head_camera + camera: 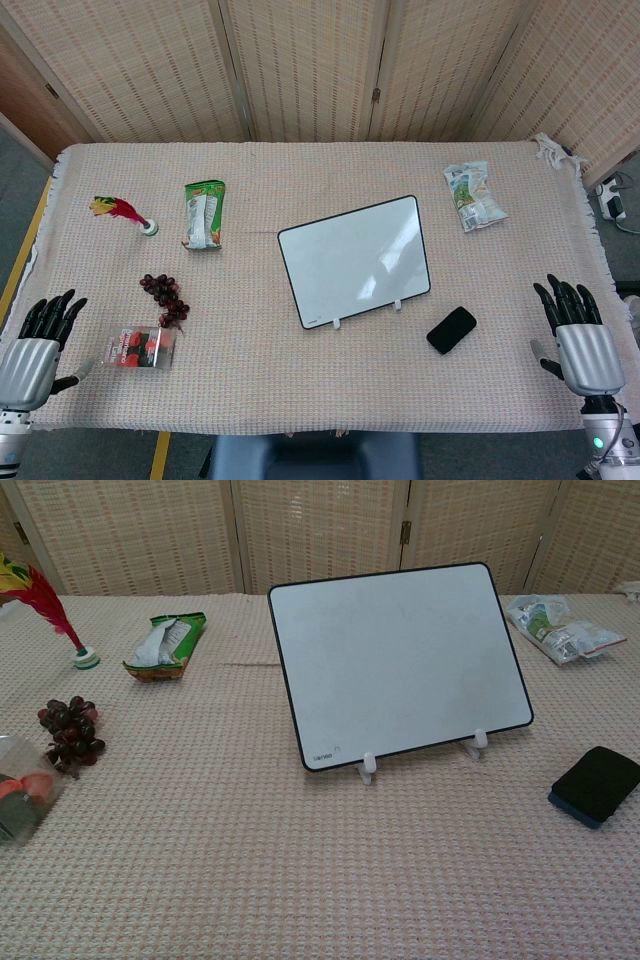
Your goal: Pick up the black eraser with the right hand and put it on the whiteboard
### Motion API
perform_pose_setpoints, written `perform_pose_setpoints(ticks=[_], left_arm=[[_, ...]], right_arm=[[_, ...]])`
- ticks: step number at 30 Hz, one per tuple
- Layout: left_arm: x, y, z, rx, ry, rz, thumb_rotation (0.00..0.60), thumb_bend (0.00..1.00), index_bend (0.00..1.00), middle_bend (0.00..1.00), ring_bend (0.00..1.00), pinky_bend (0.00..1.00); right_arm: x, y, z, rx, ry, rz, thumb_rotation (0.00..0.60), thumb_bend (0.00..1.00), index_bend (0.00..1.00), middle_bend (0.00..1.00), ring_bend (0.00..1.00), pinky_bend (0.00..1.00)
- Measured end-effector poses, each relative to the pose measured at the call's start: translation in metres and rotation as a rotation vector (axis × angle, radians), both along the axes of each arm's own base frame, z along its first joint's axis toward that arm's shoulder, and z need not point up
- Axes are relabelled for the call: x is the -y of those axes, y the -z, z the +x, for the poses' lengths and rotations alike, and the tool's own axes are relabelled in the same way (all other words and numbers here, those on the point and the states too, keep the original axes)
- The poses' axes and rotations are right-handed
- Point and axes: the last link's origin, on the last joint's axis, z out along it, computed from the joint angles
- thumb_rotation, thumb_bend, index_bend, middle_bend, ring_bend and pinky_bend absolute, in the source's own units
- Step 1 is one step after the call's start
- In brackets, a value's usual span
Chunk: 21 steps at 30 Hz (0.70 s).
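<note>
The black eraser lies flat on the cloth, just right of and in front of the whiteboard; the chest view shows the eraser at its right edge and the whiteboard in the middle. My right hand hovers over the table's right front edge, fingers spread, well right of the eraser and holding nothing. At the left front edge my left hand hovers open and empty too. Neither hand shows in the chest view.
A green snack bag, a red feathered shuttlecock, a bunch of dark grapes and a clear packet sit on the left half. A crumpled white wrapper lies at the back right.
</note>
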Motion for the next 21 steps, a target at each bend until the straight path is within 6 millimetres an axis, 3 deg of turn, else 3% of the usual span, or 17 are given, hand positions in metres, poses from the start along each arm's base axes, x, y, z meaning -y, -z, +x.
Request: perform_pose_setpoints(ticks=[12,21], left_arm=[[-0.003,0.007,0.006,0.005,0.025,-0.029,0.6,0.28,0.0,0.0,0.0,0.0],[-0.006,0.007,0.004,0.016,-0.004,-0.027,0.6,0.28,0.0,0.0,0.0,0.0]], right_arm=[[0.002,0.015,0.002,-0.081,-0.01,0.11,0.6,0.37,0.01,0.0,0.0,0.0],[0.017,0.033,0.02,-0.381,-0.073,0.233,0.6,0.37,0.23,0.0,0.0,0.0]])
